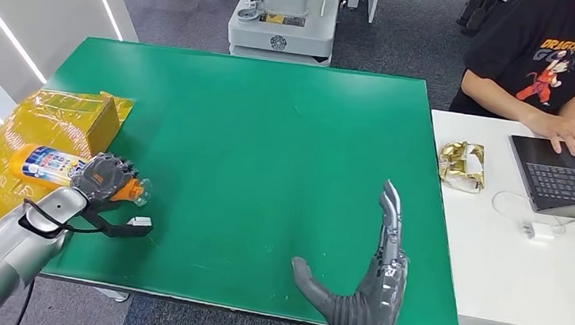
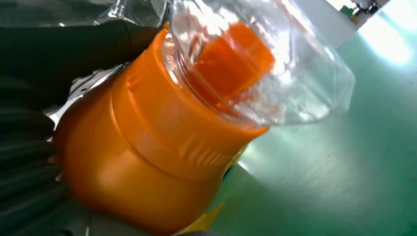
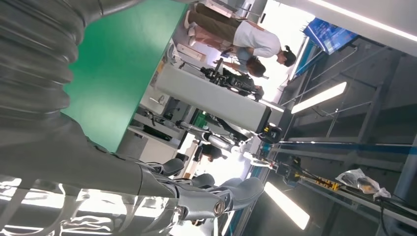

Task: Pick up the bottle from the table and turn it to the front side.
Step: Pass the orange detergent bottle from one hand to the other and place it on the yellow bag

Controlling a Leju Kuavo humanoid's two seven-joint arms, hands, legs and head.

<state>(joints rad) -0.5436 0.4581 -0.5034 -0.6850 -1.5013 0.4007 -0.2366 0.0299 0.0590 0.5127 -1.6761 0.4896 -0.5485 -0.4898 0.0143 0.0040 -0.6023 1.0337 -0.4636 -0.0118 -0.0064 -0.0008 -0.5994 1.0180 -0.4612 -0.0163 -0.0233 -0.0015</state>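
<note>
Left robot hand (image 1: pixel 104 177) grips orange bottle (image 1: pixel 49 166), apparently lifted; right robot hand (image 1: pixel 372 286) flat.

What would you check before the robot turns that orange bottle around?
1. Left hand grips the bottle: ok.
2. Clear cap on the bottle: ok.
3. Bottle lifted off the green table: cannot tell.
4. Label's front side facing forward: cannot tell.
5. Right hand apart from the bottle, fingers spread: ok.
6. Yellow box close beside the bottle, may crowd the turn: not ok.
</note>
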